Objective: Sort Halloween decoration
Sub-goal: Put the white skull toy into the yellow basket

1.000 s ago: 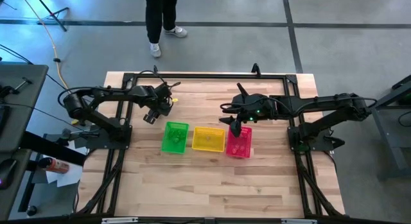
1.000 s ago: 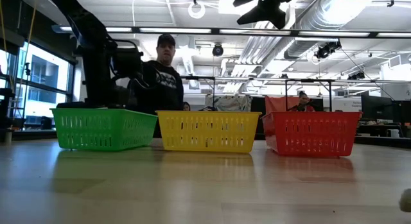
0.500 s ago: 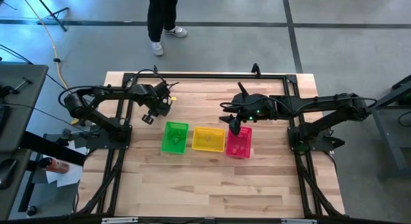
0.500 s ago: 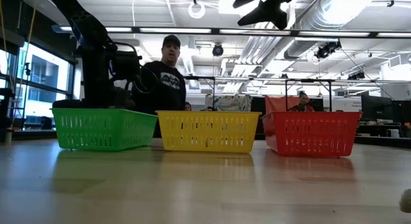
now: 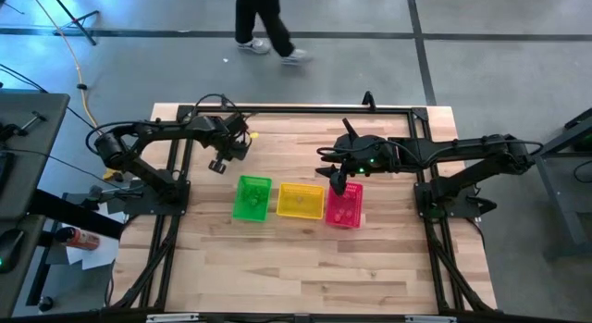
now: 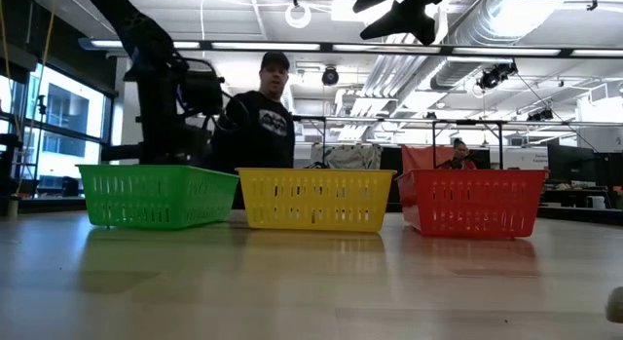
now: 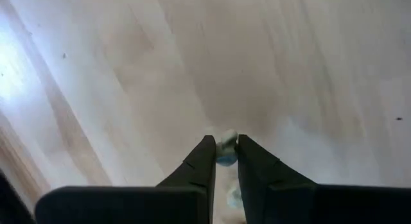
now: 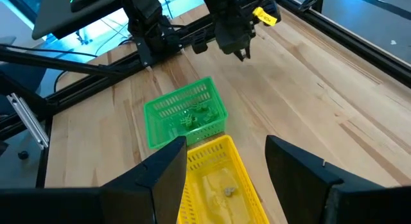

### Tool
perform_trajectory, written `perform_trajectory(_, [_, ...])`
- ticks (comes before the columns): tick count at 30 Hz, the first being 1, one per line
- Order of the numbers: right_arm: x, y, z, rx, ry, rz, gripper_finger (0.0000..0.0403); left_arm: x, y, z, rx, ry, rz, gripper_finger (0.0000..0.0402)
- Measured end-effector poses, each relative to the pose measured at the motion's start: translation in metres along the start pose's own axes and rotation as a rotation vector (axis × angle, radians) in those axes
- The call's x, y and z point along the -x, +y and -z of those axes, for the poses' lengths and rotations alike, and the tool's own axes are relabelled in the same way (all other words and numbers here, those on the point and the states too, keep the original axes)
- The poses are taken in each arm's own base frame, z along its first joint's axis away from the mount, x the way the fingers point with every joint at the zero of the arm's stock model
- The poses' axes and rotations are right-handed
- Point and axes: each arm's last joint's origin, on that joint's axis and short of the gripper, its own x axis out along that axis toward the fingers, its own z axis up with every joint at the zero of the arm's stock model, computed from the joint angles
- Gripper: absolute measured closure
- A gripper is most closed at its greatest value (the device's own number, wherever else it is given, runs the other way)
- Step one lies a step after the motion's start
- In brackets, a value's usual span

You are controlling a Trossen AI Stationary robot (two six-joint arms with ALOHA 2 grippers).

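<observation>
- Table [image 5: 305,258]: wood top, centre of high view; both arms on it. Three baskets in a row mid-frame.
- Right arm: enters from right of high view. Right gripper [image 5: 339,184] hangs over top edge of pink basket; fingers spread wide in its wrist view, nothing between them.
- Left arm: enters from left of high view. Left gripper [image 5: 218,163] sits upper left of the green basket, over bare wood. Wrist view: jaws nipped on a pale trinket [image 7: 225,147], tiny, whitish w/ a blue tinge, held at the tips, apparently just clear of the wood.
- Green basket [image 5: 252,198]: left of row. Holds several green trinkets [image 8: 190,116].
- Yellow basket [image 5: 301,201]: middle. At least one pale trinket inside [image 8: 227,192].
- Pink basket [image 5: 345,204]: right of row. Contents too small to tell.
- Loose pieces: a few specks on wood right of the left gripper in the right wrist view [image 8: 319,86]; prob. trinkets, not sure.
- Progress: judged well along, since green and yellow are already part-filled. Left to do: carry the held pale piece to a basket, likely yellow, and release; then any strays.
</observation>
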Motion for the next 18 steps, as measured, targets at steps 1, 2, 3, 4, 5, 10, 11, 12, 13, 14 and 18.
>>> perform_trajectory(1, [0.0, 0.0, 0.0, 0.0, 0.0, 0.0, 0.0197, 0.002, 0.002, -0.001, 0.0, 0.001, 0.0, 0.0373])
perform_trajectory(2, [0.0, 0.0, 0.0, 0.0, 0.0, 0.0, 0.0197, 0.004, 0.003, -0.002, 0.0, 0.006, -0.001, 0.0373])
perform_trajectory(3, [0.0, 0.0, 0.0, 0.001, 0.0, 0.0, 0.0197, 0.007, 0.007, -0.003, 0.0, 0.006, -0.01, 0.0373])
perform_trajectory(4, [0.0, 0.0, 0.0, 0.004, 0.0, 0.0, 0.0197, 0.011, 0.011, -0.005, 0.001, 0.001, -0.028, 0.0373])
perform_trajectory(5, [0.0, 0.0, 0.0, 0.004, 0.0, 0.0, 0.0197, 0.016, 0.015, -0.006, 0.003, 0.001, -0.049, 0.0373])
perform_trajectory(10, [0.0, 0.0, 0.0, 0.026, -0.002, -0.001, 0.0197, 0.047, 0.036, -0.015, 0.075, -0.04, -0.162, 0.0373])
perform_trajectory(11, [0.0, 0.0, -0.001, 0.039, -0.009, -0.004, 0.0197, 0.056, 0.041, -0.018, 0.11, -0.069, -0.189, 0.0373])
perform_trajectory(12, [0.0, 0.001, -0.002, 0.054, -0.019, -0.009, 0.0197, 0.065, 0.045, -0.019, 0.151, -0.104, -0.207, 0.0373])
perform_trajectory(13, [0.0, 0.001, -0.003, 0.068, -0.031, -0.014, 0.0197, 0.075, 0.048, -0.022, 0.195, -0.147, -0.222, 0.0373])
perform_trajectory(14, [0.0, 0.002, -0.004, 0.087, -0.043, -0.019, 0.0197, 0.086, 0.052, -0.023, 0.241, -0.199, -0.235, 0.0373])
perform_trajectory(18, [0.0, 0.004, -0.008, 0.156, -0.085, -0.033, 0.0197, 0.13, 0.056, -0.029, 0.433, -0.469, -0.241, 0.0373])
